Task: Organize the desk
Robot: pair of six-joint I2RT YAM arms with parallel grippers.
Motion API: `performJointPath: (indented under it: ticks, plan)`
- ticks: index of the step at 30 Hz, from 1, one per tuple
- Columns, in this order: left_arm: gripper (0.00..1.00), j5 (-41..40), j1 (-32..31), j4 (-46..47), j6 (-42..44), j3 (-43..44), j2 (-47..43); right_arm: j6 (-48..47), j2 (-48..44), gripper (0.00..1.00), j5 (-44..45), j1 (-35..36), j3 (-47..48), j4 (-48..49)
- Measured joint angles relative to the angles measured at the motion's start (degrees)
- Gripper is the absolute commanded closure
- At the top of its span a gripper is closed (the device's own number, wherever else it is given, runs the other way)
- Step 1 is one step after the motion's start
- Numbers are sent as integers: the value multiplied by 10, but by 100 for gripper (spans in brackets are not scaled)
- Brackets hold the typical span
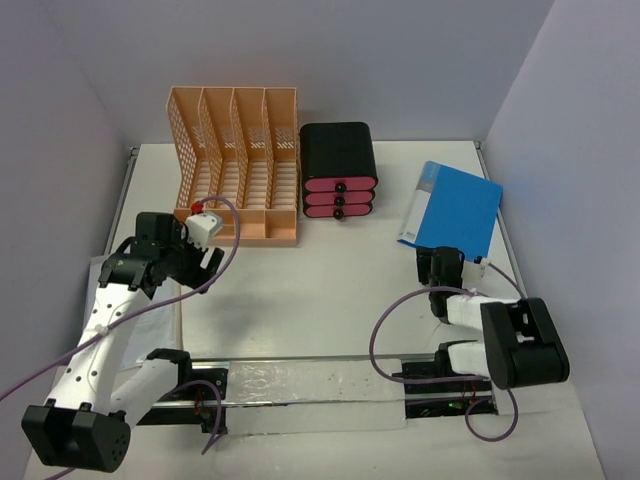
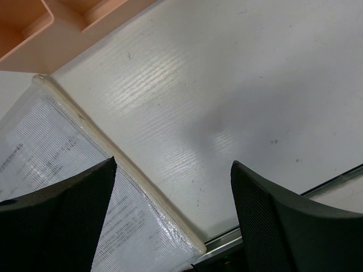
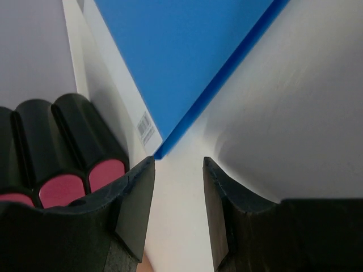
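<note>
The white desk [image 1: 330, 290] carries a blue folder [image 1: 452, 208] at the right, lying flat with its white barcoded spine facing left. My right gripper [image 1: 443, 262] is open and empty, low over the desk, with its fingertips just short of the folder's near left corner [image 3: 161, 148]. A clear document sleeve [image 1: 150, 320] with printed paper inside lies at the left under my left arm. My left gripper [image 1: 188, 260] is open and empty above the sleeve's right edge [image 2: 113, 153]. One finger [image 2: 62, 215] is over the sleeve and the other is over bare desk.
A peach lattice file rack [image 1: 235, 165] stands at the back left, and its base shows in the left wrist view [image 2: 34, 28]. A black box with pink drawers [image 1: 339, 170] stands beside it and shows in the right wrist view [image 3: 62, 164]. A clear plastic sheet [image 1: 310, 390] lies along the front rail.
</note>
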Motion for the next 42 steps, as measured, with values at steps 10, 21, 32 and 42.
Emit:
performJointPath:
  ticks: [10,21,32,42]
  plan:
    - [12,-4,0,9,-9,12,28,44,169,53,-15,-44,50,134]
    - [12,-32,0,16,-20,32,60,33,271,55,-38,-66,125,196]
    - [12,-65,0,18,-29,52,72,-37,323,56,-28,-71,261,201]
    - [12,-86,0,20,-32,53,88,1,453,82,-51,-94,376,157]
